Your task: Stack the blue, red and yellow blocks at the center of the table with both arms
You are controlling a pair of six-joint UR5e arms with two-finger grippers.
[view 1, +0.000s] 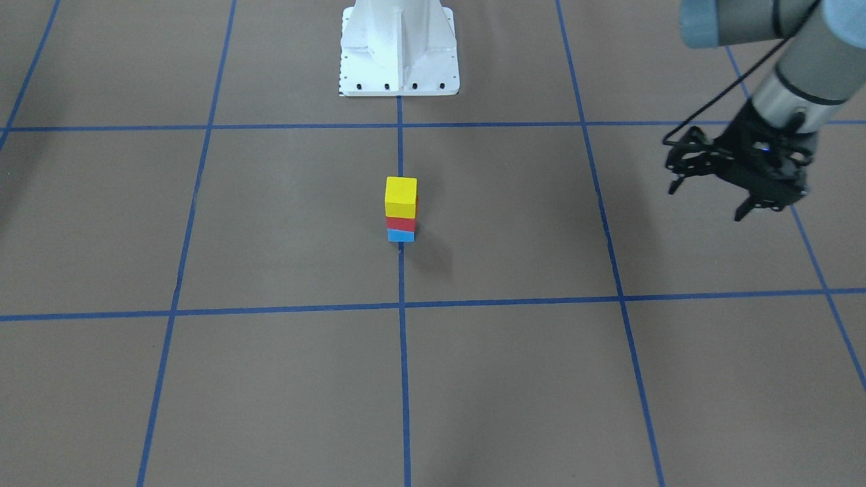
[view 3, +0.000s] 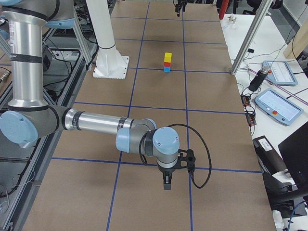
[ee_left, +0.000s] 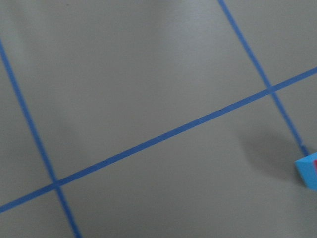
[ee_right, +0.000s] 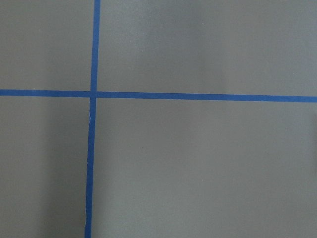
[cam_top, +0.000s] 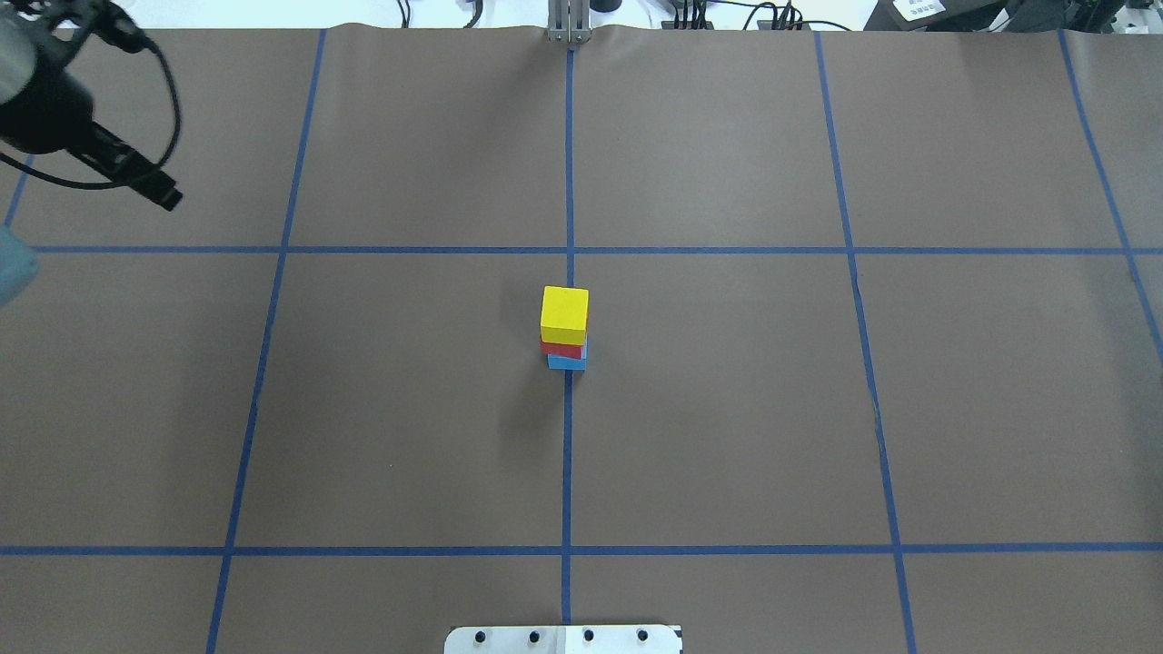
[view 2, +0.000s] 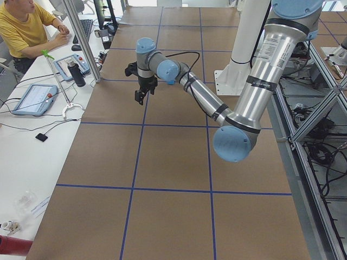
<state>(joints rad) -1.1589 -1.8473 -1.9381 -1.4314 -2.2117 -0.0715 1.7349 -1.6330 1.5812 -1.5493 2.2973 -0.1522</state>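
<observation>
Pictured at the middle of the brown paper-covered table (cam_top: 727,409), right on the blue tape centre line (cam_top: 567,454): a three-high stack, with a matte blue cube block (view 1: 400,236) at the bottom, a matte red cube block (view 1: 402,224) in the middle and a matte yellow cube block (view 1: 401,196) on top. Looks complete as a build, with both arms well apart from it.

Not squarely aligned, though: red twisted slightly against blue, yellow sitting a touch off the pair below. Could topple from a knock to the table, or from an arm sweeping low across the centre. Could also slide apart under a light sideways brush, given flat, smooth-looking faces with little to lock one layer to the next. Probably safe if left untouched.

Shows the black two-finger left gripper (view 1: 707,201) hanging above the table far off to the stack's side, jaws apart and holding nothing. Catches the black right gripper (view 3: 166,184) only from the side camera, over the table's end on the robot's right; impossible to tell how its jaws stand.

Of the blocks: small, crisp-edged, evenly coloured, without gloss; wood, plastic or foam, cannot tell. Of the table cover: dull, flat brown sheet, gridded in blue tape. At the robot's end, a white metal base plate (view 1: 440,74) with a row of dark bolt holes.
</observation>
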